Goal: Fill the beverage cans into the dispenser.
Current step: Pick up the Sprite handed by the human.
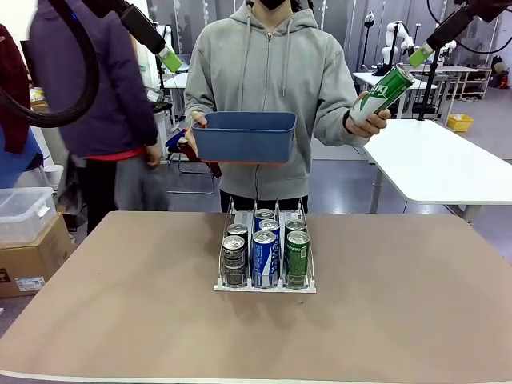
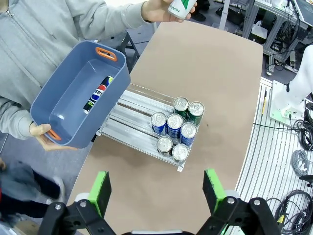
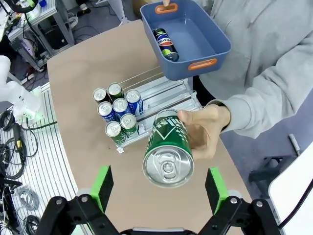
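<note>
1. Your left fingers (image 2: pixel 101 192) and right fingers (image 3: pixel 215 189) stand spread wide, grasping nothing.
2. A person's hand (image 3: pixel 205 129) holds a green-and-white slim metal can (image 3: pixel 168 152) before your right fingers.
3. Seven cans (image 1: pixel 264 258) stand in the silver three-lane dispenser (image 2: pixel 129 115) on the brown desk (image 1: pixel 400 304).

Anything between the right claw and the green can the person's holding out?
Nothing visible. The right claw is open, the green can straight ahead with its top facing it. The person's hand wraps the can's body on one side, which may crowd a pad.
</note>
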{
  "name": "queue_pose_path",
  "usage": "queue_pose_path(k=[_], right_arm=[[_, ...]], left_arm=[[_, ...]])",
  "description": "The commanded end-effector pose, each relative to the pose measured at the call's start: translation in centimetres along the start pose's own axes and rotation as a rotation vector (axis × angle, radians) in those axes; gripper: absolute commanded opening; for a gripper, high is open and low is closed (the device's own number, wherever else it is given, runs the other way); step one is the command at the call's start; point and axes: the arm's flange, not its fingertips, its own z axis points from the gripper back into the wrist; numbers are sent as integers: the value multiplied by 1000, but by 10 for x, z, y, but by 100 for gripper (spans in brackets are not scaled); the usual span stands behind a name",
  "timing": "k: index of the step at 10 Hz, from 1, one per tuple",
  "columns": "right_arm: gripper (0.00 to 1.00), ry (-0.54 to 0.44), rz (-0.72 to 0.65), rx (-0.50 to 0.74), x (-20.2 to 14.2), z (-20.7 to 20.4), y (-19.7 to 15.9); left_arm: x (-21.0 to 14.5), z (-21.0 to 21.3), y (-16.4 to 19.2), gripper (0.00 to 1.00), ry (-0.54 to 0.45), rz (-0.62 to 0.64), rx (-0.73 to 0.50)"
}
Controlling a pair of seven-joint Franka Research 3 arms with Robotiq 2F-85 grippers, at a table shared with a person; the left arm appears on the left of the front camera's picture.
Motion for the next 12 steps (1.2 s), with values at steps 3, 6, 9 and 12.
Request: queue_pose_path(k=[3,6,9,12], right_arm=[[100,-16,38,31,4,-20,-8],[100,-12,35,37,6,-31,-10],[100,-1,19,75,5,-42,-13],[100,11,6,89,2,-53,-15]], left_arm=[[-3,2,-2,100,-3,20,-14],[-3,2,-2,100,-3,20,-14],[-3,2,-2,100,-3,20,-14],[-3,2,-2,100,-3,20,-14]])
